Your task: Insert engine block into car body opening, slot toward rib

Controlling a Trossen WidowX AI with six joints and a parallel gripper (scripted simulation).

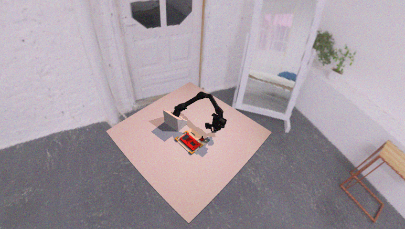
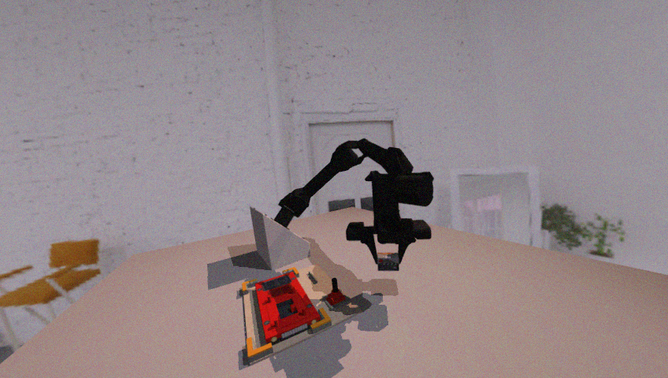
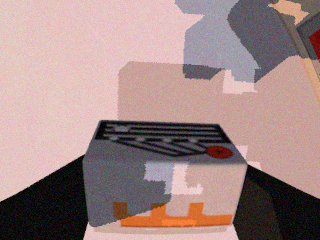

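Observation:
My gripper (image 2: 387, 263) (image 3: 160, 167) is shut on the engine block, which is held a little above the table, right of the car body. The engine block (image 2: 387, 264) (image 3: 162, 180) is a grey box with black stripes and a red disc on one face, and orange comb-like marks on another. Its slot side cannot be made out. The car body (image 1: 189, 141) (image 2: 292, 324) is red and lies on a board (image 2: 249, 313) with orange corner brackets. The car's dark opening (image 2: 287, 308) shows near its middle; the rib cannot be told apart.
A small red piece (image 1: 202, 139) (image 2: 335, 298) with a black upright post stands between the car body and the gripper. A tall pale wedge-shaped panel (image 1: 172, 121) (image 2: 283, 248) stands behind the board, near the arm's base.

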